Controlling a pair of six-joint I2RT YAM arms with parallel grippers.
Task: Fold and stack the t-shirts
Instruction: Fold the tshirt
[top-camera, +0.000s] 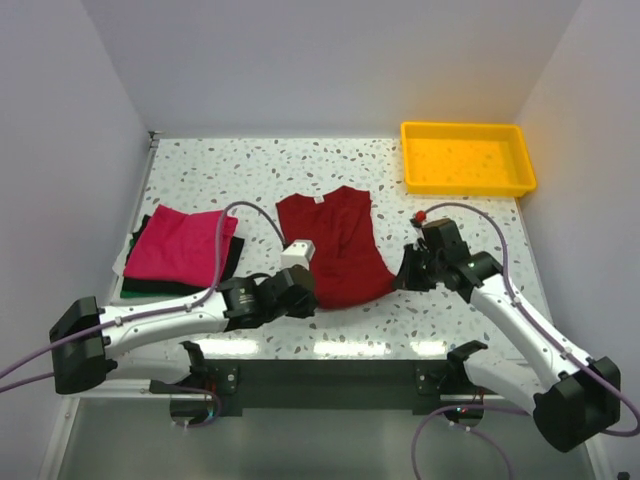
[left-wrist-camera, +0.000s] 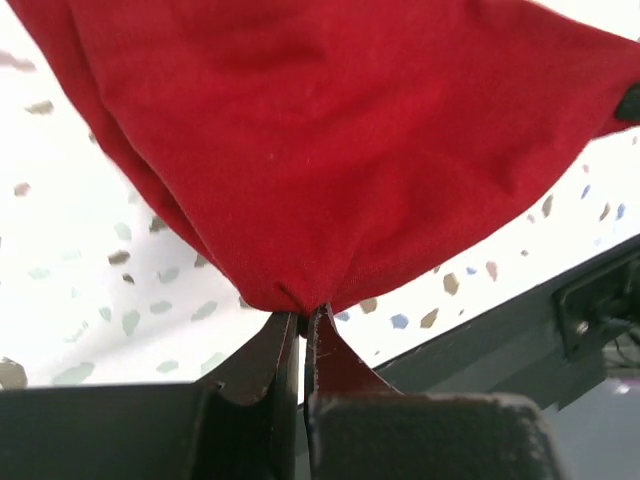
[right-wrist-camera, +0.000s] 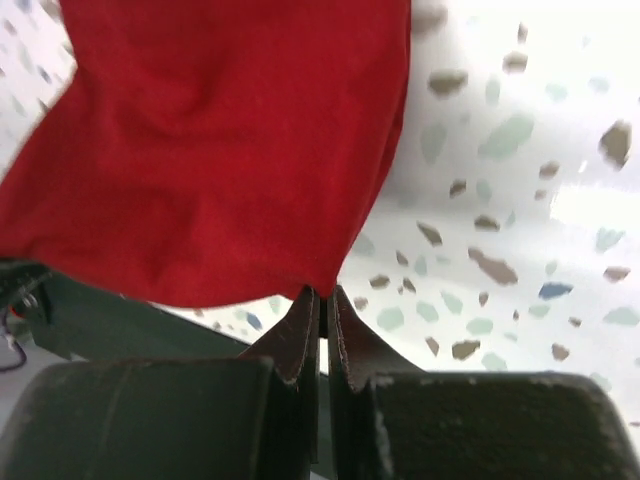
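Note:
A dark crimson red t-shirt (top-camera: 335, 245) lies in the middle of the table, folded lengthwise, collar toward the back. My left gripper (top-camera: 305, 297) is shut on its near left corner, the cloth (left-wrist-camera: 330, 140) bunched at the fingertips. My right gripper (top-camera: 400, 280) is shut on its near right corner, pinching the red hem (right-wrist-camera: 220, 160). At the left a folded magenta-pink t-shirt (top-camera: 180, 243) lies on top of a dark green/black one (top-camera: 150, 285).
A yellow plastic tray (top-camera: 467, 157) stands at the back right corner. The table's near edge (top-camera: 340, 350) is well in front of the red shirt's hem. White walls enclose the table on the left, back and right.

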